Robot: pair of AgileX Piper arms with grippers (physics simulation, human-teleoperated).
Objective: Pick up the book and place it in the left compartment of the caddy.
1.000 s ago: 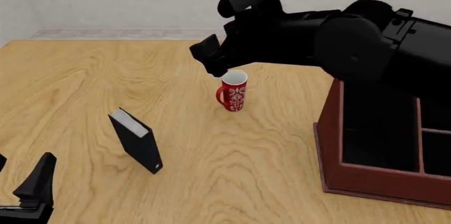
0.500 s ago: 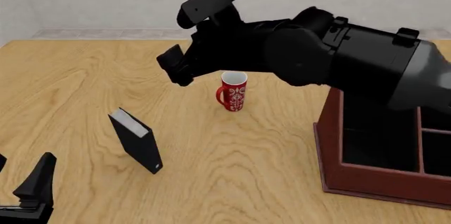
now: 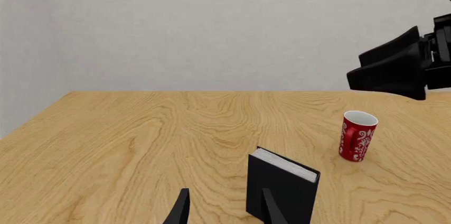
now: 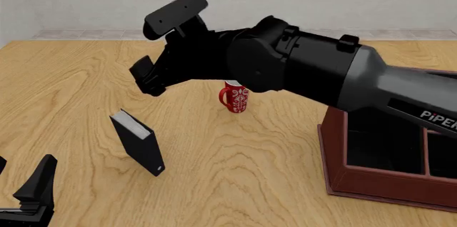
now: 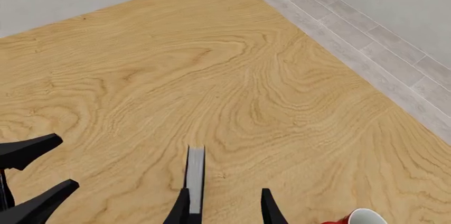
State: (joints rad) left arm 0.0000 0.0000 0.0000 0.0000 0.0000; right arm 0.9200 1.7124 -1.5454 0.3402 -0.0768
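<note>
Light wood-grain table (image 4: 236, 163) w/ a pale wall behind and a grey tiled strip along its far edge. Right gripper (image 4: 146, 80) hangs in the air above the table's middle-left, up and a bit behind the book, nothing between its fingers; in the right wrist view its two fingertips (image 5: 181, 209) stand apart w/ a clear gap, so it's open at a moderate width. The thick black right arm (image 4: 307, 77) runs from there across the front view to the right, passing over the mug and part of the caddy. Left gripper (image 4: 32, 195) sits low at the near left corner, fingers (image 3: 179, 211) spread and empty, well apart from the book in the front view.

The book (image 4: 138, 142) stands upright on the table, left of centre, black cover w/ white page edges on top and a light dot low on the spine. Red patterned mug (image 4: 236, 97) stands upright behind and right of it, partly under the arm. The caddy (image 4: 343, 176) sits at the right edge, red-brown walls, black inside; its left compartment (image 4: 382, 144) is the long section nearest the mug, partly hidden by the arm
</note>
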